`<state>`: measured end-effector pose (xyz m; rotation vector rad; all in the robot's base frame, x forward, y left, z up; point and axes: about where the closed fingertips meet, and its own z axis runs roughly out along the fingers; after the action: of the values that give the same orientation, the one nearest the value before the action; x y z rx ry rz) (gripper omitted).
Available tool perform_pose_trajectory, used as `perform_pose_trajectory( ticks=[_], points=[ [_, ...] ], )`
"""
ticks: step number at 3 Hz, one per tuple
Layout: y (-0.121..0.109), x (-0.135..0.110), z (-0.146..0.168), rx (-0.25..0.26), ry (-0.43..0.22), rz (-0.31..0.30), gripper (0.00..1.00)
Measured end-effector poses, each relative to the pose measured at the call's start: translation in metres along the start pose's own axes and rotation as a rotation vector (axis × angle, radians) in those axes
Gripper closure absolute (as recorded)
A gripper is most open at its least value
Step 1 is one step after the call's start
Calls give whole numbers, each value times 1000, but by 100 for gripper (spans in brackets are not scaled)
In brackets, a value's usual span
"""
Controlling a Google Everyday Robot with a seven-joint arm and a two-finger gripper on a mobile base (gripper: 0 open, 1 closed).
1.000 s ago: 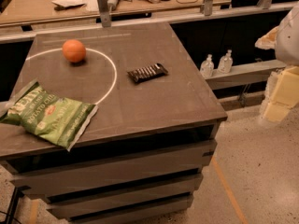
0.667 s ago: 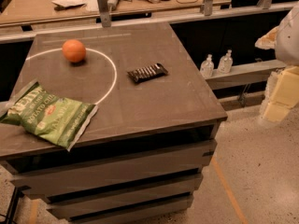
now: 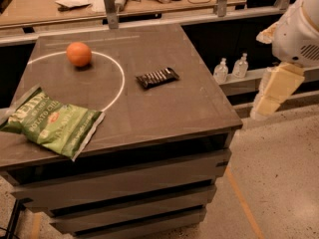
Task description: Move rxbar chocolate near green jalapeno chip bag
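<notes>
Where the counter (image 3: pixel 199 108) is bare, just right of the white arc (image 3: pixel 118 86), the rxbar chocolate (image 3: pixel 157 77) lies flat, its dark wrapper showing pale lettering. It is well apart from the green jalapeno chip bag (image 3: pixel 52 123) at the front-left edge. The pincer (image 3: pixel 274 91) hangs beyond the counter's right side; it is released.

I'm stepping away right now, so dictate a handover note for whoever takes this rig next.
Gripper: off the table's right side, over the floor, away from both items.
Rxbar chocolate: flat on the table, just right of the white circle line.
Green jalapeno chip bag: front-left corner, well apart from the bar.
Done: nothing yet.
Left: reach in, grasp the bar, set it beside the bag.
</notes>
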<state>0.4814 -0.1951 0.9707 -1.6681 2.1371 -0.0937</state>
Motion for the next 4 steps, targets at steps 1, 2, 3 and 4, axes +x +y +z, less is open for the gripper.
perform_pose_trajectory(
  ticks=[1, 2, 3, 4],
  points=[
    [-47, -35, 29, 76, -102, -26, 0],
    [-90, -63, 57, 114, -167, -36, 0],
    [-127, -82, 89, 84, -253, -27, 0],
    [-151, -107, 136, -37, -360, -36, 0]
  ],
)
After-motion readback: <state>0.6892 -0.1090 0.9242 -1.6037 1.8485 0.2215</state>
